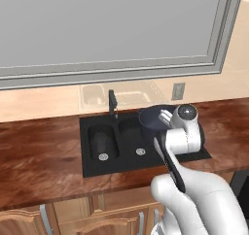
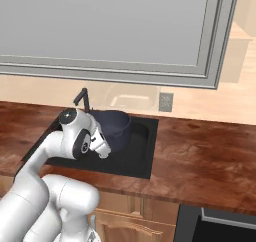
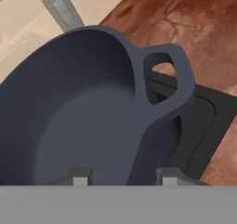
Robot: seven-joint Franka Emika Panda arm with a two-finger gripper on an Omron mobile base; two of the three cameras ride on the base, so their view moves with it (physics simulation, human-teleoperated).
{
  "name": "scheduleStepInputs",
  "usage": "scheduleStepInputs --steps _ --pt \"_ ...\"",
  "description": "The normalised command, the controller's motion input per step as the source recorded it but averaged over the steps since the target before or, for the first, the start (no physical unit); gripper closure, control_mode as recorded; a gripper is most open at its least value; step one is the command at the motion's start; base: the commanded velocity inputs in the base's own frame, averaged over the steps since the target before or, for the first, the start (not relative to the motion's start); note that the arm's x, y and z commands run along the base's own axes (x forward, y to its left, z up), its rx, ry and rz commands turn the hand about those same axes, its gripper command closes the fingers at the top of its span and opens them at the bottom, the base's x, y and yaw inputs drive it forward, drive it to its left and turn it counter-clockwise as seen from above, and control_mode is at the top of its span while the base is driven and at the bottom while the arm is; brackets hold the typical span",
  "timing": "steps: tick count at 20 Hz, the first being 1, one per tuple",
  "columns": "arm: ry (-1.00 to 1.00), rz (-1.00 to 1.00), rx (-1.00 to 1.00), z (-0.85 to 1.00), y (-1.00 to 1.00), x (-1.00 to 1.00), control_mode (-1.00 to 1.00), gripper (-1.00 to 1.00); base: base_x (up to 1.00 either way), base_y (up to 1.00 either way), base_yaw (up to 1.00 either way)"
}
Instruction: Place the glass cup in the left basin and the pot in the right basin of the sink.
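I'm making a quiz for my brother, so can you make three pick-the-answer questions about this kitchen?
1. Where is the pot?
A. on the counter left of the sink
B. on the window ledge
C. over the wider basin

2. How many silver drains are in the sink?
A. one
B. two
C. four

3. How is the pot?
A. empty, no lid
B. full of water
C. covered by a lid

Answers: C, both base views show it above that basin; B, one drain per basin; A, the hand view shows its bare inside.
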Motion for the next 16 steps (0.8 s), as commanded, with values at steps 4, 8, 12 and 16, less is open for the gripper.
scheduleStepInputs --steps 4,8,12,16 --pt "-0.09 0.00 0.00 -0.75 0.00 0.19 -1.00 1.00 0.00 0.00 0.00" --pt "-0.06 0.00 0.00 -0.89 -0.01 0.19 -1.00 1.00 0.00 0.00 0.00" --pt "-0.04 0.00 0.00 -0.93 0.00 0.08 -1.00 1.00 0.00 0.00 0.00" --pt "-0.05 0.00 0.00 -0.91 0.00 0.01 -1.00 1.00 0.00 0.00 0.00"
